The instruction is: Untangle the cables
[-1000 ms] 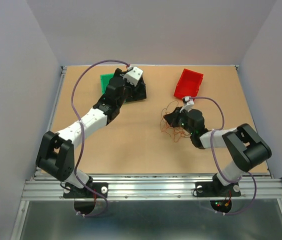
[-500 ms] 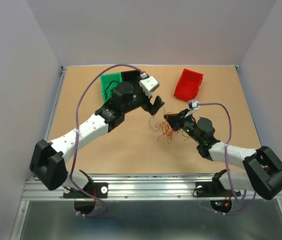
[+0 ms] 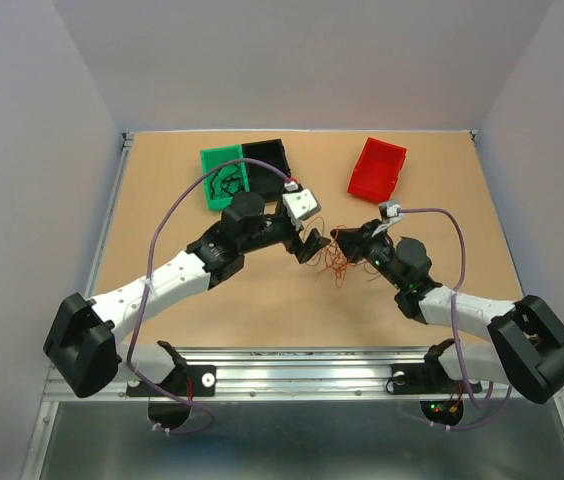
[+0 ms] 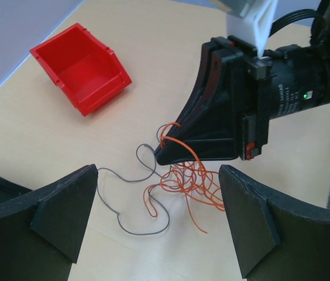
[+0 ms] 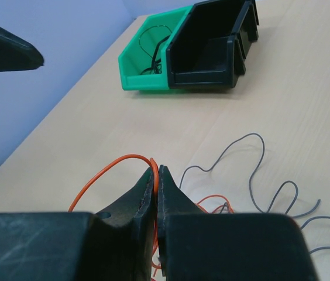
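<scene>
Tools: two, both mine, nose to nose at mid-bench.
Left tool (image 3: 312, 243): jaws spread wide with nothing between them; in its wrist view the two fingers (image 4: 65, 211) stand either side of the tangle without touching it.
Right tool (image 5: 155, 170): jaws pressed together on one orange-red strand, which arches up and away from the tips.
Thin orange-red curly wires (image 4: 191, 181): one tangled bunch hanging from my right tool's tip down onto the bench; I cannot count the strands.
Thin grey wire (image 5: 253, 135): at least one, lying in loose loops on the bench beside the orange-red bunch.
Thin black wires (image 3: 228, 180): a small coil inside the green bin, number not readable.
Bins: three. Green plastic bin (image 3: 209, 160) and black plastic bin (image 3: 267, 150) stand touching side by side at the far left; red plastic bin (image 3: 377, 168) stands apart at the far right.
Light wooden bench (image 3: 262, 310): carries all of the above.
</scene>
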`<state>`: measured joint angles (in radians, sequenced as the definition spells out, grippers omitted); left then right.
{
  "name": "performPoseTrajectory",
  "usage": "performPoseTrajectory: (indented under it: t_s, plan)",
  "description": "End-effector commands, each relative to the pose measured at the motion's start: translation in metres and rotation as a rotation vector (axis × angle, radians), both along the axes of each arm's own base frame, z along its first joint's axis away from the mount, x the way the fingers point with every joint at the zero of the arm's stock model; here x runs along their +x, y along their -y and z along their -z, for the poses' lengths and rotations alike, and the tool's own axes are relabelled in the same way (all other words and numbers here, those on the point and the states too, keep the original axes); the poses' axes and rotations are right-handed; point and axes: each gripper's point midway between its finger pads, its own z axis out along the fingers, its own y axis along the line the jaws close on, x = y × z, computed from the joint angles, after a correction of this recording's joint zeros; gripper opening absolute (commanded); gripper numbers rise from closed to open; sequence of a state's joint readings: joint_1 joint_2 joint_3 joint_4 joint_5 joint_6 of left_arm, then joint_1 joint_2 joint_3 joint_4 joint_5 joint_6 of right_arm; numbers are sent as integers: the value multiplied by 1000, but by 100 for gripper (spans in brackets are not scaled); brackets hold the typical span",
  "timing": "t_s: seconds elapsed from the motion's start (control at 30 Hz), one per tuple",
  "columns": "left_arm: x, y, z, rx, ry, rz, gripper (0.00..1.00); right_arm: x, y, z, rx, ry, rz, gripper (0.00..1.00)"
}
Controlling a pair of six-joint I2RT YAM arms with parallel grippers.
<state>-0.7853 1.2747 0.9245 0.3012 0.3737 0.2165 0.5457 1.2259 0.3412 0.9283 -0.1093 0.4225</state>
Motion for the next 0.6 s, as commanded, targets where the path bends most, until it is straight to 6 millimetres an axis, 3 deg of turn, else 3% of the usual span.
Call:
performPoseTrajectory:
  t_s: [0.0,0.37,0.43,0.5,0.57]
  plan:
    - [-13,9,-19,-44,69,67,96,4,0,-6,20,26,30,1]
    - [8,32,29,86,-7,9,89,8,-1,-4,19,16,47,0]
    - [11,36,31,92,-11,0,88,9,-1,-4,20,15,47,1]
    - [17,38,35,102,-16,-16,83,8,-2,-4,20,15,43,1]
    - [19,40,41,118,-23,-19,65,7,-3,-4,18,15,40,1]
